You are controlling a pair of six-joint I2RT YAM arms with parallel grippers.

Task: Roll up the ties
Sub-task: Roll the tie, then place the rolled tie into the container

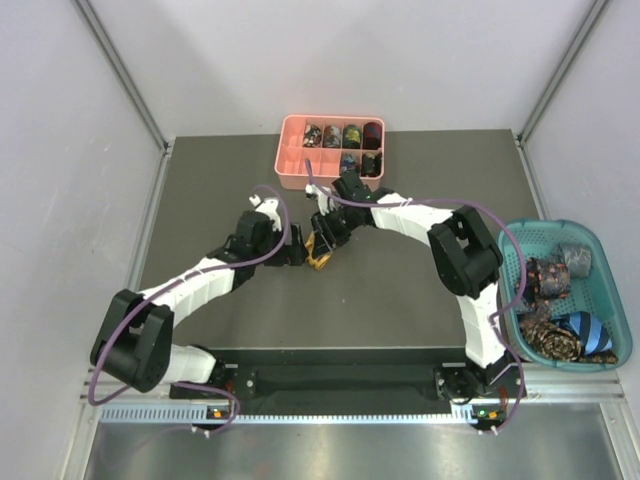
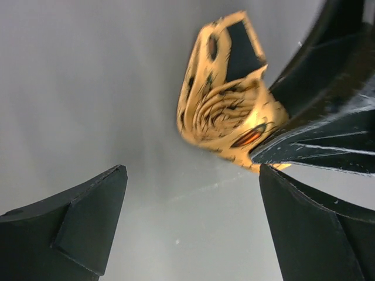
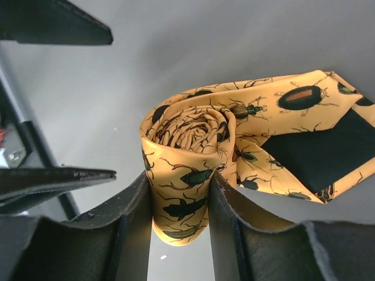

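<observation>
While the right gripper clamps its jaws on the rolled golden-yellow tie, the left gripper hangs just left of it with jaws wide apart and nothing between them. Both meet over the middle of the dark table. Coiled tight, the beetle-patterned tie stands between the right fingers, its loose end fanning to the right and showing a dark lining. At the far edge a pink tray holds small rolled ties in its compartments. On the right, near the right arm's base, a teal basket holds loose ties, one blue striped.
</observation>
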